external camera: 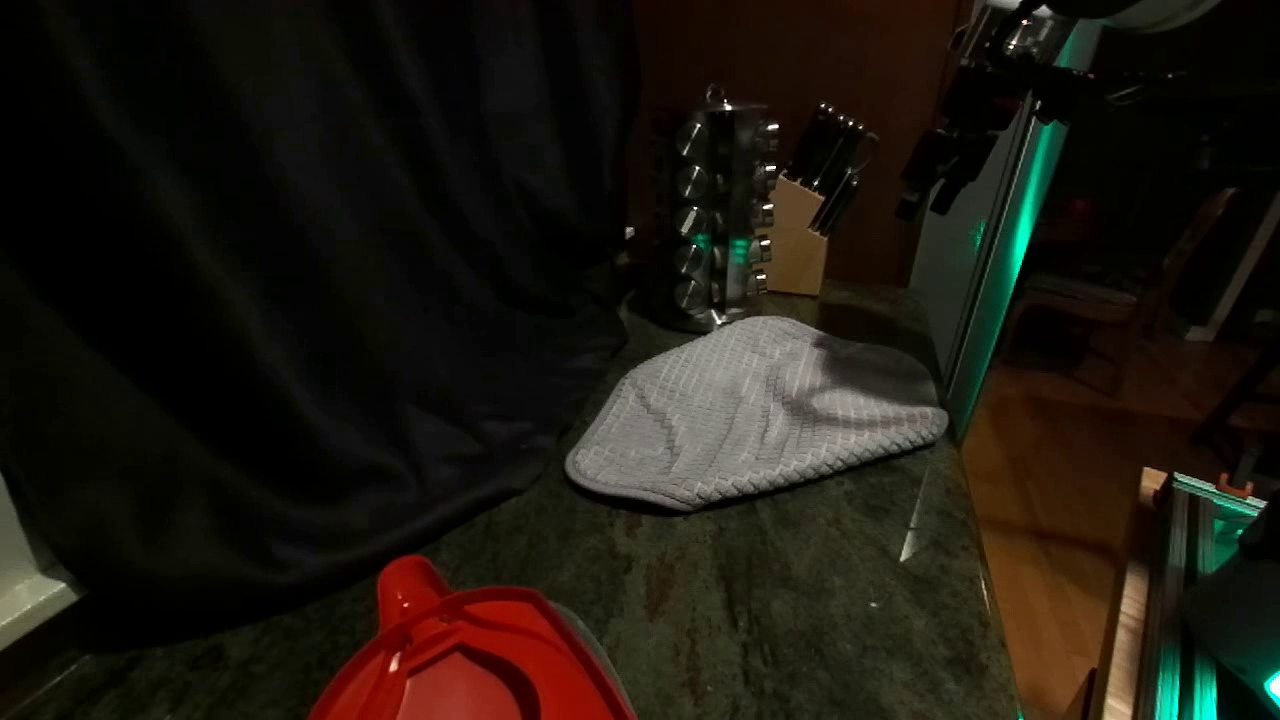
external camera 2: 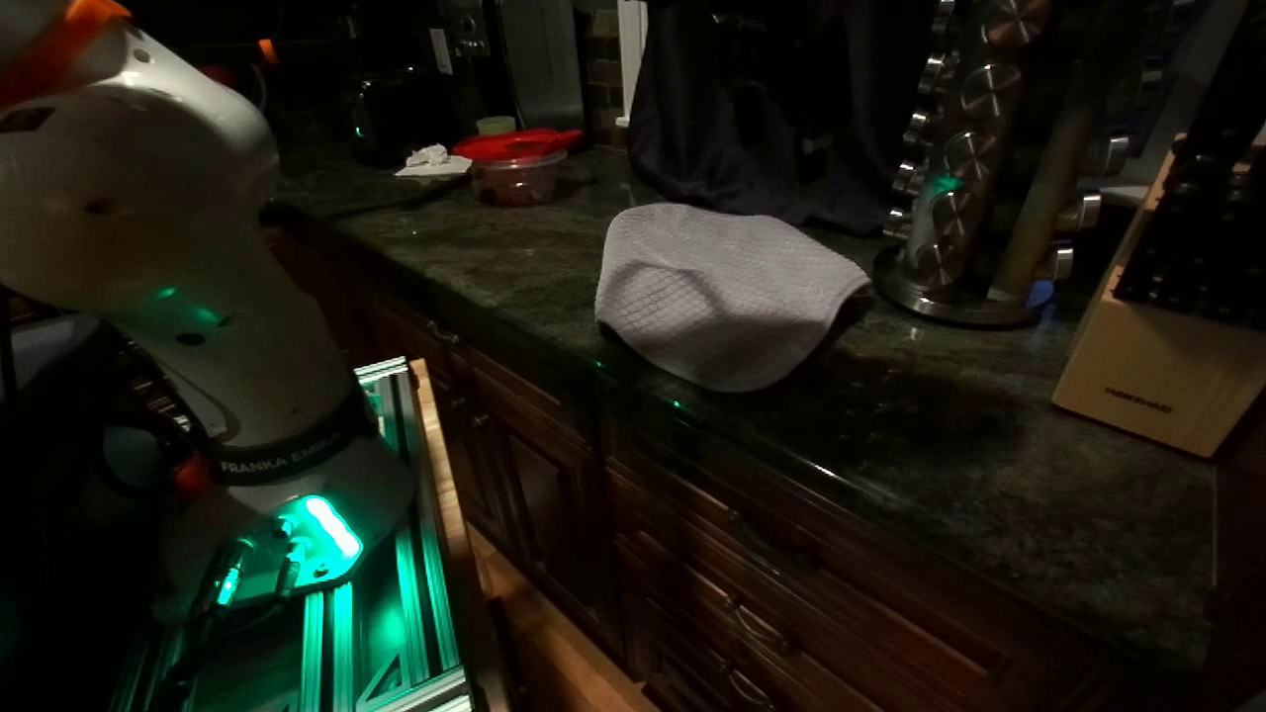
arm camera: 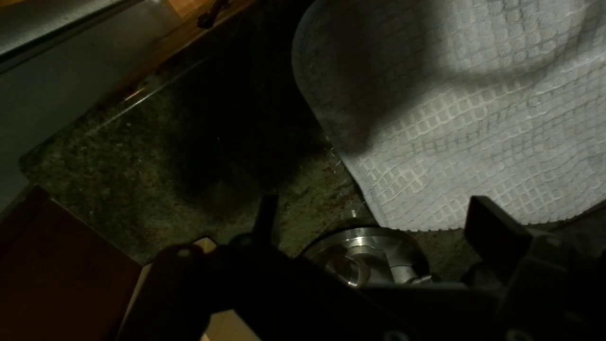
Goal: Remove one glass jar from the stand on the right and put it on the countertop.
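Note:
The stand (external camera: 729,200), a tall dark metal rack with rows of shiny-capped jars, stands upright at the back of the countertop (external camera: 760,590). It also shows in an exterior view (external camera 2: 964,305), its top cut off. A jar (external camera: 692,181) sits on its side in a row; a jar (external camera 2: 991,90) shows there too. In the wrist view the stand's round base (arm camera: 364,234) and a low jar (arm camera: 348,271) show, the rest hidden by the gripper body. My gripper (arm camera: 375,201) is open and empty. It hangs high, right of the stand in an exterior view (external camera: 928,195).
A pale grey cloth (external camera: 740,410) lies in front of the stand. A wooden knife block (external camera: 797,240) stands beside the stand. A red-lidded container (external camera: 480,660) is farther along the counter. A dark curtain (external camera: 300,300) hangs behind. A pale panel (external camera: 960,260) borders the counter's end.

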Controlling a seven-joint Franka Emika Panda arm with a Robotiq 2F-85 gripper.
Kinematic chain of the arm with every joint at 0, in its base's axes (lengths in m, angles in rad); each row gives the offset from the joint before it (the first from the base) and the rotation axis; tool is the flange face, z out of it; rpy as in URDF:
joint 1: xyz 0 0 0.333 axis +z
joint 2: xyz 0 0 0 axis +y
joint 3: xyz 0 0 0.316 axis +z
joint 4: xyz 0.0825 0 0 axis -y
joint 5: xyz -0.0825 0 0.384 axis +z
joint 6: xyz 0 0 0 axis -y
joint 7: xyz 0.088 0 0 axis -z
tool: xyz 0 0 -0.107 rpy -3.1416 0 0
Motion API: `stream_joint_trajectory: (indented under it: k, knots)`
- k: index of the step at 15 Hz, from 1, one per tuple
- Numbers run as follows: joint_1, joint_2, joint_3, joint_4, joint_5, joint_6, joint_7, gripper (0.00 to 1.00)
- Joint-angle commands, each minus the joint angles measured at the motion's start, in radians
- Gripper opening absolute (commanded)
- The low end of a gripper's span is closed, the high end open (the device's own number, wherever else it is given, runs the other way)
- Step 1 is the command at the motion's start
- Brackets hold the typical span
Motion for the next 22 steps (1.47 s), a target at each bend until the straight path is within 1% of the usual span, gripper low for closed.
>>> stream_joint_trajectory:
  k: [1, 4, 5, 6, 7, 8, 9, 10, 13, 14, 18, 21, 22]
  knots:
    - [-0.010, 0.001, 0.009, 0.002, 0.007, -0.003, -0.005, 1.00]
    - [-0.010, 0.001, 0.009, 0.002, 0.007, -0.003, -0.005, 1.00]
    - [0.011, 0.008, -0.007, 0.003, 0.029, 0.040, -0.036, 1.00]
    - [0.035, 0.020, -0.023, 0.017, 0.033, 0.060, -0.098, 1.00]
    - [0.044, 0.033, -0.026, 0.029, 0.025, 0.088, -0.133, 1.00]
    - [0.065, 0.054, -0.042, 0.056, 0.027, 0.088, -0.194, 1.00]
    - [0.060, 0.074, -0.035, 0.084, -0.004, 0.083, -0.226, 1.00]
    - [0.091, 0.086, -0.062, 0.115, 0.020, 0.046, -0.299, 1.00]
    - [0.143, 0.150, -0.116, 0.223, 0.052, -0.026, -0.486, 1.00]
    - [0.157, 0.176, -0.133, 0.268, 0.068, -0.067, -0.540, 1.00]
    - [0.141, 0.283, -0.142, 0.423, 0.116, -0.122, -0.660, 1.00]
    - [0.134, 0.376, -0.146, 0.535, 0.207, -0.128, -0.739, 1.00]
    - [0.100, 0.301, -0.102, 0.447, 0.157, -0.083, -0.686, 1.00]
